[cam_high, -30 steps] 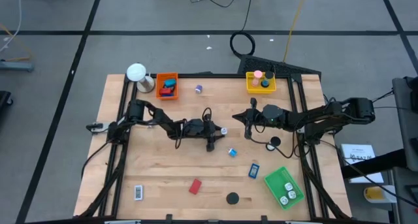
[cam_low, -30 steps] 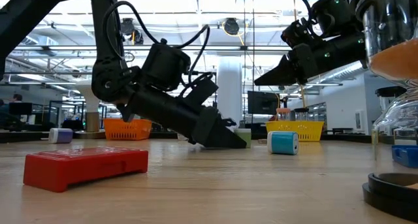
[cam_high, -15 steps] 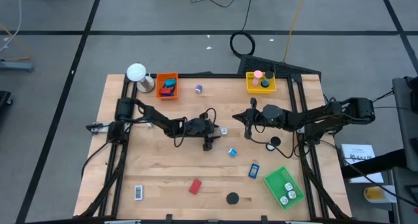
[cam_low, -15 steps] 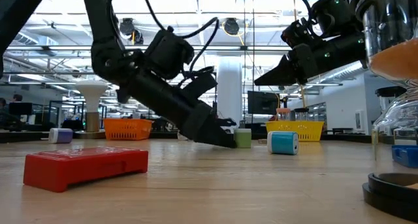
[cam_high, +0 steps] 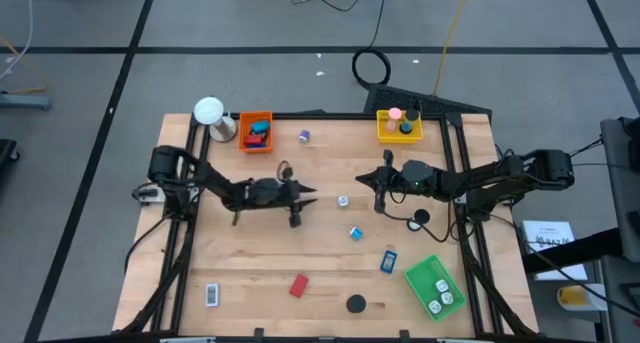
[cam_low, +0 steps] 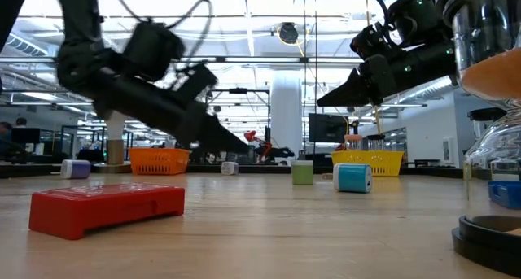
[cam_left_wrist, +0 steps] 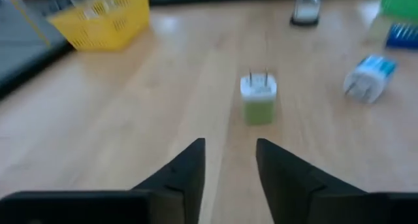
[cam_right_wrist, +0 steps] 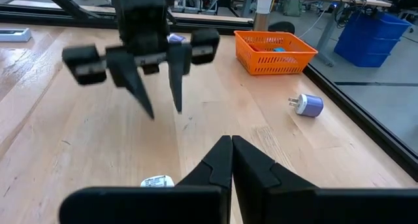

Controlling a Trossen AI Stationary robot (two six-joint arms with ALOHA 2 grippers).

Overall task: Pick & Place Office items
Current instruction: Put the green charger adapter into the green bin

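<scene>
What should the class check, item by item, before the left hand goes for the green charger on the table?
1. Left hand open and empty: ok.
2. Green charger lies free on the table, apart from the blue charger: ok.
3. Green charger lined up ahead of the left hand's gap: ok.
4. Right hand shut, not touching the green charger: ok.
5. Room left in the orange tray: cannot tell.

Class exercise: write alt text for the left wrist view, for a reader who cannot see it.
A small green-and-white plug adapter stands on the wooden table, just beyond the left gripper, whose two dark fingers are apart with nothing between them. A blue-and-white adapter lies to one side, and a yellow basket sits farther back.
</scene>
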